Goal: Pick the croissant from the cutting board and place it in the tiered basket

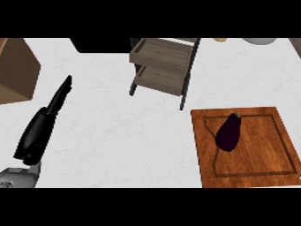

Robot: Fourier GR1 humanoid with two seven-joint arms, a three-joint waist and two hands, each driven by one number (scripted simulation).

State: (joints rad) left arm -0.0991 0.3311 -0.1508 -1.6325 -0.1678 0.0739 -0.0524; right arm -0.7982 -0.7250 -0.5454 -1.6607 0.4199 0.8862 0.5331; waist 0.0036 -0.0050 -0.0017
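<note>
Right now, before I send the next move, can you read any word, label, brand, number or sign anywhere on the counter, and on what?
None: no text, number or sign shows anywhere.
Checked and plain: the cutting board, the dark eggplant lying on it, the tiered basket, the brown box at the left edge, and the left hand.
</note>
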